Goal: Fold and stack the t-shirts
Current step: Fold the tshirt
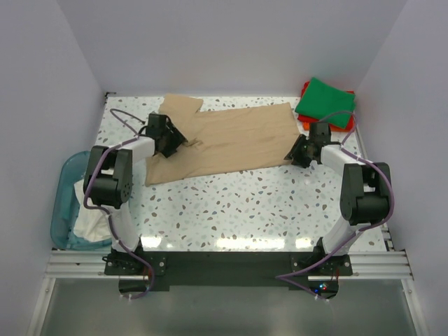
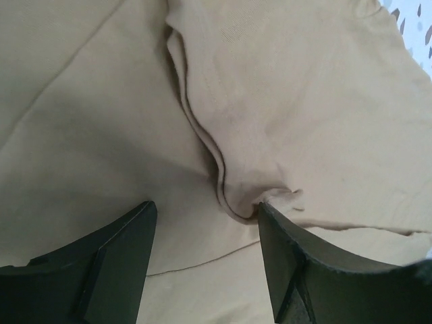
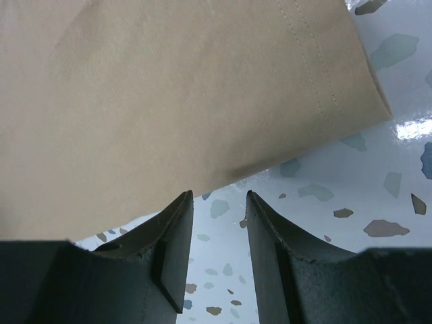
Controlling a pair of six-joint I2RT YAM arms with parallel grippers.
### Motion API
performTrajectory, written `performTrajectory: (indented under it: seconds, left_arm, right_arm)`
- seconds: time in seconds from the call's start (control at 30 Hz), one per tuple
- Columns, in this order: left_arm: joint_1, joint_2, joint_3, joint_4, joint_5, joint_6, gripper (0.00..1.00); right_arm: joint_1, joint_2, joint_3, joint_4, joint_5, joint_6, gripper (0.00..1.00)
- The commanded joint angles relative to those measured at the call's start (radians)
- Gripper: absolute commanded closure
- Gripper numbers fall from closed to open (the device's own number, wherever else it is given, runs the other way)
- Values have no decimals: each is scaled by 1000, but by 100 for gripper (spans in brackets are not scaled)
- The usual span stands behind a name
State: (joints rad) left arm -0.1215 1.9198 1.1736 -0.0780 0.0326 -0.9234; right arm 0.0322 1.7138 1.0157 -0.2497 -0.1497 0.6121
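At the desk's (image 1: 266, 203) left edge a see-through teal basket (image 1: 64, 183) holds a bunched white shirt (image 1: 91, 225), partly hidden by the arm; the left tool (image 2: 204, 204) stands released, jaws wide over a puckered crease of the soft tan shirt (image 1: 238, 140) spread mid-desk; the right tool (image 3: 217, 194) gapes empty just short of its stitched hem; far right, a green shirt (image 1: 325, 101) hides most of an orange-red shirt (image 1: 306, 89).

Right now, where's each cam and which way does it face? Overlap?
Top external: above and behind the left arm and right arm, facing down at the table; both arms show whole.
Left wrist: on that wrist, facing down at a crease in the tan t-shirt; left claw shows, open.
Right wrist: on that wrist, facing the shirt's hemmed corner and the table; right claw shows.
Shared: all three see the tan t-shirt.
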Motion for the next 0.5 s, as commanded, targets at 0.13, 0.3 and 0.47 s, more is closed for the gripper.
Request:
performTrajectory:
  seconds: [0.13, 0.3, 0.47]
  left_arm:
    - [-47, -5, 18, 95, -30, 9, 32]
    - [-60, 48, 78, 93, -22, 3, 32]
    - [-63, 77, 118, 99, -10, -2, 32]
  right_arm:
    - [2, -37, 9, 50, -17, -8, 59]
    - [2, -40, 7, 53, -22, -5, 59]
    - [0, -39, 11, 55, -22, -5, 59]
